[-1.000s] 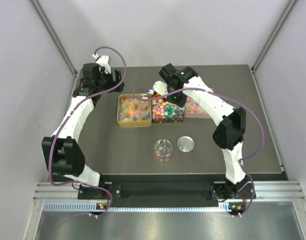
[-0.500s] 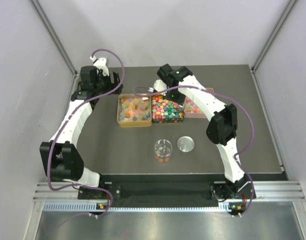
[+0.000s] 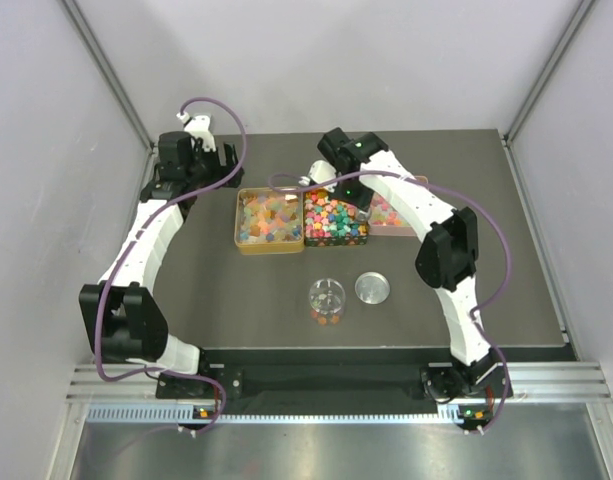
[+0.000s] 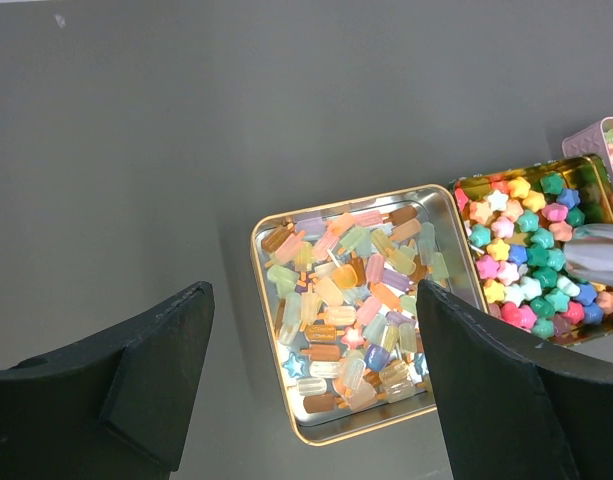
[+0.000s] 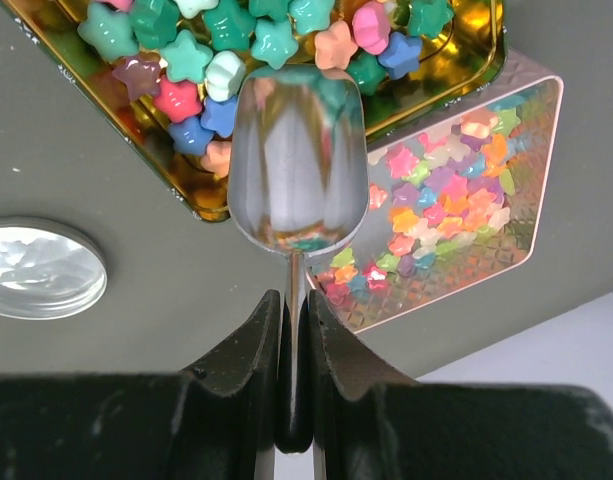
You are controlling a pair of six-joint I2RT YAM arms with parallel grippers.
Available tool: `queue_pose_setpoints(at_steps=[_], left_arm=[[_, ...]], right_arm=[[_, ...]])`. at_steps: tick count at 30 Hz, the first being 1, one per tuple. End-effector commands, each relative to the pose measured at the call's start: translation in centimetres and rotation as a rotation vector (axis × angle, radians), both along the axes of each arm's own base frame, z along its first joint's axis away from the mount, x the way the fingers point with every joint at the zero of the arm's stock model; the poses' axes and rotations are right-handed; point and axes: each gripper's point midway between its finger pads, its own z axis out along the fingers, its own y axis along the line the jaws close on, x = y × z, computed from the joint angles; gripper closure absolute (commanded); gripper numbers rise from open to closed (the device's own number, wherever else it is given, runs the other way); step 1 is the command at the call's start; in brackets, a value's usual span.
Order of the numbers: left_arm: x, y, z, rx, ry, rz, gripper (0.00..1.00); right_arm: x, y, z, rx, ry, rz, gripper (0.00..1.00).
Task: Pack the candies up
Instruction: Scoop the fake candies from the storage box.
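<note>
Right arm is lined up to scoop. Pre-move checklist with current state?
1. Grip: right gripper shut on the scoop handle. Ok.
2. Placement: scoop tip over the star candies in the gold tin. Ok.
3. Scoop loaded: bowl shows only reflections. Not ok.
4. Jar upright and open, lid lying beside it. Ok.
5. Left gripper open, holding nothing, away from the scoop. Ok.

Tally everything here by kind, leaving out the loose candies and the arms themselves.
Gold tins: 2
Pink box: 1
Glass jar: 1
Silver lid: 1
Scoop: 1
Total: 6
</note>
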Motion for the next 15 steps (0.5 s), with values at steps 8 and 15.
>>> queue_pose_setpoints(at_steps=[8,15], left_arm=[[0.2,-0.1,2.3,-0.045,-0.072,0.005,0.13],[0.0,-0.4,2.3,-0.058,-0.074,-0.006,0.13]], right_arm=[[-6.4,-3.2,-2.4,-0.114,0.261,0.123,1.0],[-7.7,-4.5,-3.7,-0.15,0.323,0.122,1.0]])
